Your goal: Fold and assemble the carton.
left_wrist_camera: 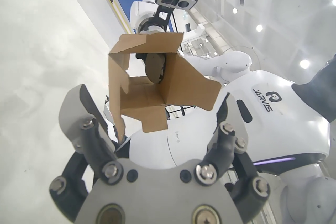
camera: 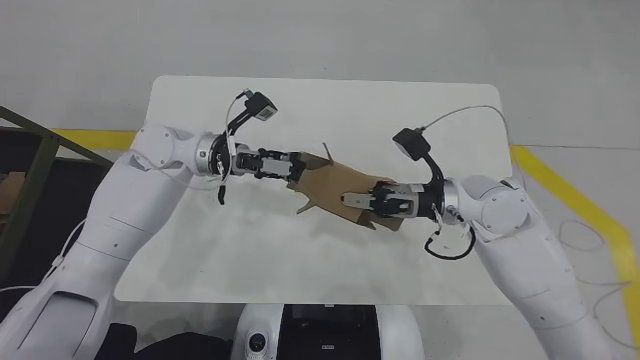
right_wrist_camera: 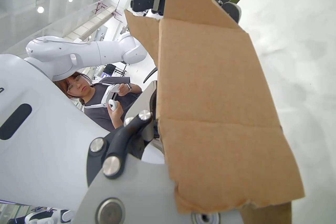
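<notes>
A brown cardboard carton [camera: 335, 186] hangs above the middle of the white table [camera: 200, 110], opened into a square tube with loose flaps at both ends. My right gripper [camera: 362, 201] is shut on the carton's wall at its right end. One of its fingers [left_wrist_camera: 155, 67] shows inside the tube, and another finger [right_wrist_camera: 145, 104] lies against the outside of the carton [right_wrist_camera: 210, 93]. My left gripper [left_wrist_camera: 155, 92] stands open at the carton's [left_wrist_camera: 147, 93] left end, fingers spread to either side of the flaps and holding nothing. In the top view the left gripper [camera: 288, 165] sits just beside a raised flap.
The table's bare top spreads around both arms, with its front edge [camera: 300, 303] near the robot. Yellow floor tape [camera: 545, 175] runs past the right side. A dark metal frame [camera: 40, 150] stands off the left edge.
</notes>
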Available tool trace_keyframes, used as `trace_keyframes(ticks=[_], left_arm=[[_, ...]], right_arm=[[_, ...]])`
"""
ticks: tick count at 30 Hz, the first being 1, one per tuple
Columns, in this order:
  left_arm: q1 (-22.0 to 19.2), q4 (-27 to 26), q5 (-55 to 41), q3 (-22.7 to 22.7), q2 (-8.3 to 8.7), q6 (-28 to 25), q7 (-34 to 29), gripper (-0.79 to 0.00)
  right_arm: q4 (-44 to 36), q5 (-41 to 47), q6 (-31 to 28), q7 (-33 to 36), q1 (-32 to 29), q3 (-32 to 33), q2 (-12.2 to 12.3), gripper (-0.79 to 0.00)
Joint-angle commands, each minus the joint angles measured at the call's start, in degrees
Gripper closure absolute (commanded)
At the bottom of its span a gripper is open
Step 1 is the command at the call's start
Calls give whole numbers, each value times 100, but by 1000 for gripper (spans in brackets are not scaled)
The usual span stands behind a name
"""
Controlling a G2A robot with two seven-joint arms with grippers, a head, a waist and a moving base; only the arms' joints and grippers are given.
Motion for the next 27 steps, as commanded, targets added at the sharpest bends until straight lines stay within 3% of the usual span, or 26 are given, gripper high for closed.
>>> trace_keyframes(ticks=[1, 13, 27], left_arm=[[-16, -59, -100, 33, -12, 64, -62, -785], [-128, -243, -351, 192, -93, 287, -285, -785], [-261, 35, -96, 317, -180, 116, -114, -785]], right_arm=[[30, 26, 21, -6, 20, -37, -4, 0], [157, 195, 18, 14, 140, -182, -17, 0], [144, 281, 6, 129, 162, -307, -11, 0]])
